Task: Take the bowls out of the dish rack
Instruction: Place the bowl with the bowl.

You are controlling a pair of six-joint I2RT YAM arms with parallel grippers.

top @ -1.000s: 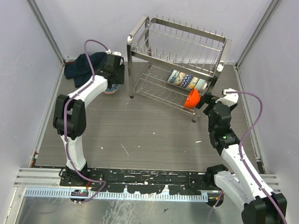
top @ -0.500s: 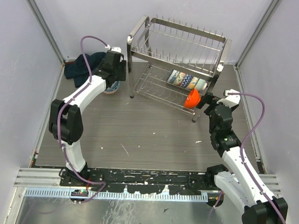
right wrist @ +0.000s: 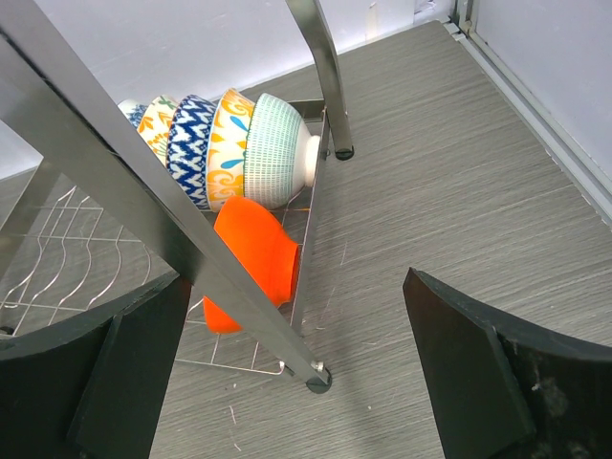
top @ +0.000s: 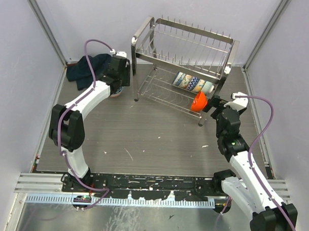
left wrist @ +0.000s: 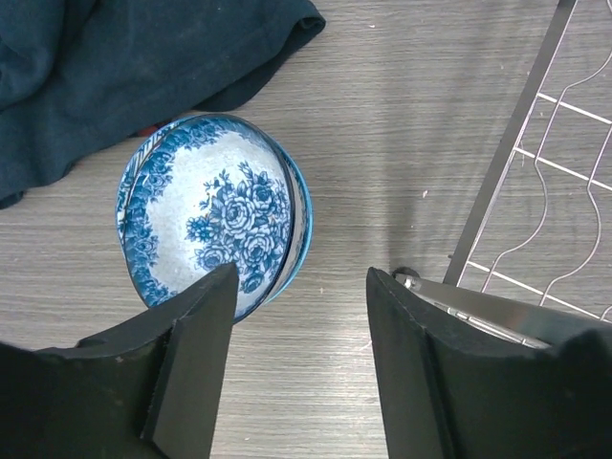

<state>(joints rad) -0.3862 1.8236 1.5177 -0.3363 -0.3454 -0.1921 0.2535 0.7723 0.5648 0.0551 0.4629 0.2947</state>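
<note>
Dish rack (top: 182,66) at far centre: the right gripper (top: 214,105), jaws wide apart, faces the one orange bowl (right wrist: 251,258) at the lower tier's right end, beside five patterned bowls (right wrist: 225,143); the left gripper (left wrist: 298,287), jaws apart and empty, hangs over stacked floral bowls (left wrist: 206,215) on the table (top: 143,135).

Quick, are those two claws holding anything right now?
Left gripper: open, empty, near the blue bowls.
Right gripper: open, empty, facing the orange bowl.
</note>
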